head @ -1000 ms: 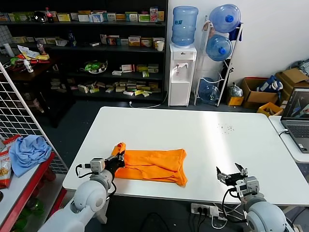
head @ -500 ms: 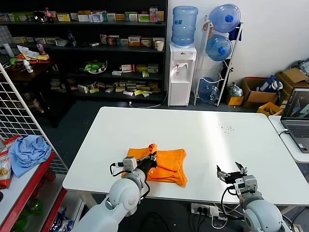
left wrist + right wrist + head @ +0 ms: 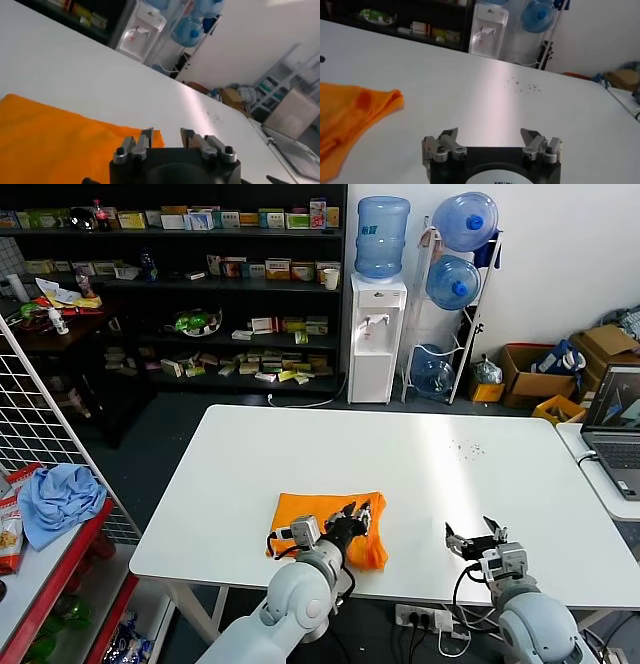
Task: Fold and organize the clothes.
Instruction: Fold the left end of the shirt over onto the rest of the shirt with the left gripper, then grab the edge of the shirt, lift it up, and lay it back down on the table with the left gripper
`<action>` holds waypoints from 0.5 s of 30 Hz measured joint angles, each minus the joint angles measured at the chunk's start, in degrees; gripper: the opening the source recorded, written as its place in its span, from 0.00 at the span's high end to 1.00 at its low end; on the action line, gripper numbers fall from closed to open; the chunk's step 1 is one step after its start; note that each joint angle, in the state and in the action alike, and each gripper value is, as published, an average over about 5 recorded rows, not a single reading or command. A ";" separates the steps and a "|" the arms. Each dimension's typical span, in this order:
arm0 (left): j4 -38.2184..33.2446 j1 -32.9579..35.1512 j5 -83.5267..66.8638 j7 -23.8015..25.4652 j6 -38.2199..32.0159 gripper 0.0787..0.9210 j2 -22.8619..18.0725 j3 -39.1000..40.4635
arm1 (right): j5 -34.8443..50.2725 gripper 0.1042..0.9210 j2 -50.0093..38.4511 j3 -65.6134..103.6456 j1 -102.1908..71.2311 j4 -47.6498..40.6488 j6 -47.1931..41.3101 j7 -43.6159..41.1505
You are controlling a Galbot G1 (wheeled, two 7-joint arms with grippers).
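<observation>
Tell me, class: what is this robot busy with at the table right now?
It is folding an orange T-shirt on the white table. The left gripper is over the shirt's right part, fingers open with nothing between them, and the shirt lies in a compact folded bundle near the table's front edge. The right gripper waits open above bare table to the right, apart from the shirt.

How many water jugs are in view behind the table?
4, possibly more hidden: one jug on the dispenser, two jugs high on the rack, one jug low on it.
</observation>
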 measured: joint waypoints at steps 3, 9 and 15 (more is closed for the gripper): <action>-0.16 0.14 0.19 -0.02 -1.80 0.40 0.11 -0.67 | -0.07 0.12 -0.03 -0.22 0.12 0.00 0.00 0.00; -1.37 1.25 1.35 1.02 -2.99 0.20 3.84 -3.48 | -0.30 0.12 -0.27 -0.58 0.02 -0.10 0.07 -0.33; -2.45 3.50 3.14 3.57 -1.04 0.12 10.31 -7.20 | -0.54 0.12 -0.54 -0.91 -0.11 -0.22 0.15 -0.88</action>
